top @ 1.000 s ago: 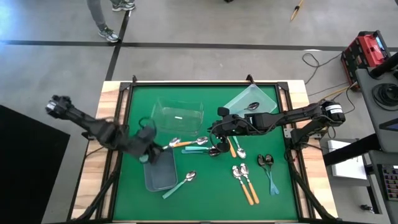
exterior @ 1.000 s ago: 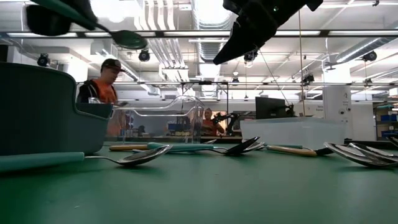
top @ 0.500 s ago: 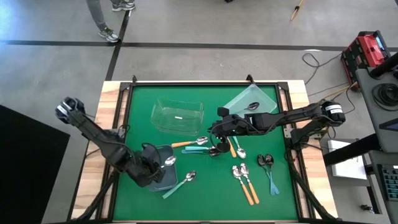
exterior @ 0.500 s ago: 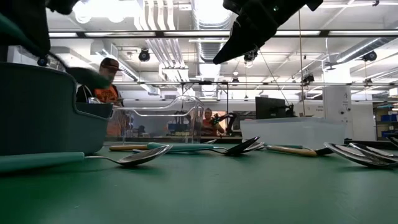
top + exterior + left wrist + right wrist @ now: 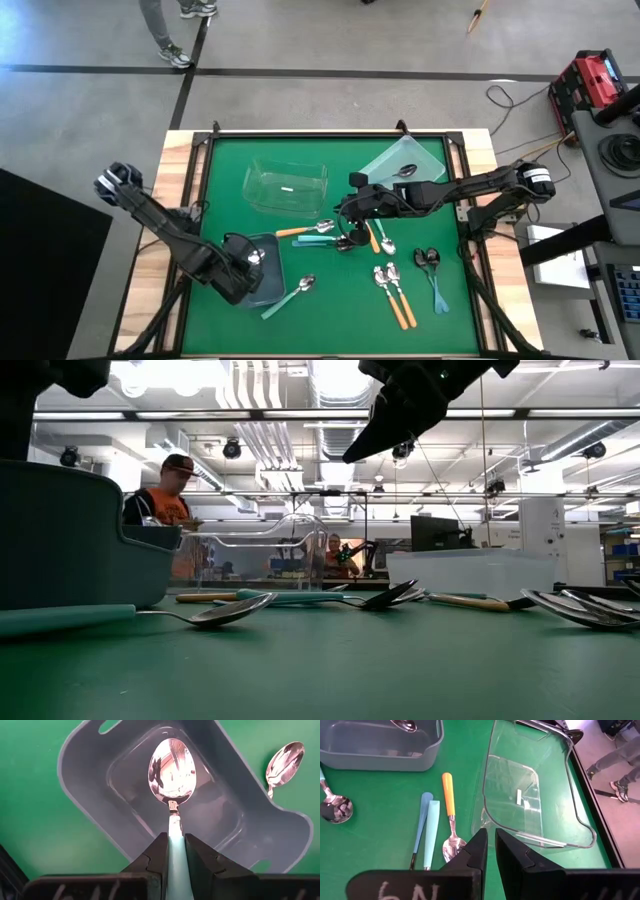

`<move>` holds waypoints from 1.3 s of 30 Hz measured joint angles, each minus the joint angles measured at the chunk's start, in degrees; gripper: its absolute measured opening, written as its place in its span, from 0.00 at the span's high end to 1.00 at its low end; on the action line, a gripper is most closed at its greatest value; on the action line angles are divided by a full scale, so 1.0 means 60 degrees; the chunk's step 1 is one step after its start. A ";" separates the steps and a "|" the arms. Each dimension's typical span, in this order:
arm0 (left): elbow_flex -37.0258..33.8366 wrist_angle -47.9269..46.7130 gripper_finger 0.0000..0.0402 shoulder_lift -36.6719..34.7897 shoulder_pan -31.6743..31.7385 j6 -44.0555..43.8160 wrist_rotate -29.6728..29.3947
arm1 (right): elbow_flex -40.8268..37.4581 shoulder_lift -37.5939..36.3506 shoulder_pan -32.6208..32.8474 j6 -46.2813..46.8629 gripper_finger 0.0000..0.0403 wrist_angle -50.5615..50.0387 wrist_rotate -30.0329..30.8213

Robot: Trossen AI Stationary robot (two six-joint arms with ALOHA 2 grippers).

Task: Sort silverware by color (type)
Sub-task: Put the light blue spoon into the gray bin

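Observation:
My left gripper [image 5: 245, 263] points steeply down over the grey bin [image 5: 268, 285] at the near left and is shut on a teal-handled spoon [image 5: 172, 770]. The spoon's bowl hangs inside the bin [image 5: 90, 780]; I cannot tell if it touches the floor. My right gripper [image 5: 346, 232] hangs shut and holds nothing, above the table's middle [image 5: 490, 845]. Under it lie an orange spoon [image 5: 450, 805] and teal-handled spoons [image 5: 431, 827]. More spoons lie flat on the mat: a teal one [image 5: 290, 296], orange ones [image 5: 392, 288] and teal-blue ones [image 5: 432, 268] with dark-looking bowls. My left gripper pinches the spoon's teal handle [image 5: 173, 829] between its two fingers, which lie along the handle. They come from above, pointing steeply down. The spoon hangs below them, bowl lowest, inside the grey bin's walls.
A clear bin [image 5: 288, 187] stands at the far middle. A second clear bin [image 5: 405, 160] at the far right holds one spoon. The raised black table frame [image 5: 205, 150] runs round the green mat. People stand in the room beyond the table [image 5: 165, 495].
My left gripper has carried the teal spoon from beside the grey bin's far end toward the table's near edge and downward. It has tipped from a slant to pointing steeply down. The spoon, which stuck out sideways, now hangs bowl-down inside the bin.

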 joint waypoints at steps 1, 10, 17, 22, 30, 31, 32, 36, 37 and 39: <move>0.0000 -0.0010 0.91 0.0042 0.0000 -0.0075 -0.0020 | 0.0000 0.0000 0.0000 0.0000 0.93 0.0000 0.0000; 0.0000 0.0098 0.91 0.0612 0.0060 -0.0245 -0.0588 | -0.0011 0.0000 0.0000 0.0105 0.93 -0.0007 0.0000; 0.0000 0.0255 0.91 0.0778 0.0241 -0.0225 -0.1066 | -0.0011 0.0000 0.0004 0.0179 0.93 -0.0004 0.0000; 0.0000 0.0277 0.91 0.1087 0.0313 -0.0205 -0.1078 | -0.0035 0.0000 0.0004 0.0197 0.93 0.0002 0.0000; 0.0000 0.0364 0.91 0.1245 0.0328 -0.0205 -0.1083 | -0.0080 0.0000 0.0004 0.0199 0.93 -0.0004 0.0000; 0.0000 0.0371 0.91 0.1245 0.0330 -0.0208 -0.1082 | -0.0080 0.0000 0.0004 0.0199 0.93 -0.0002 0.0000; 0.0000 0.0373 0.91 0.1245 0.0333 -0.0208 -0.1084 | -0.0080 0.0000 0.0004 0.0200 0.93 -0.0003 0.0000; 0.0000 0.0369 0.89 0.1245 0.0364 -0.0208 -0.1124 | -0.0080 0.0000 0.0004 0.0201 0.93 0.0000 0.0000; 0.0000 0.0369 0.89 0.1245 0.0364 -0.0208 -0.1186 | -0.0080 0.0000 0.0004 0.0201 0.93 0.0000 0.0000; 0.0000 0.0369 0.88 0.1245 0.0368 -0.0208 -0.1245 | -0.0080 0.0000 0.0004 0.0201 0.93 0.0000 0.0000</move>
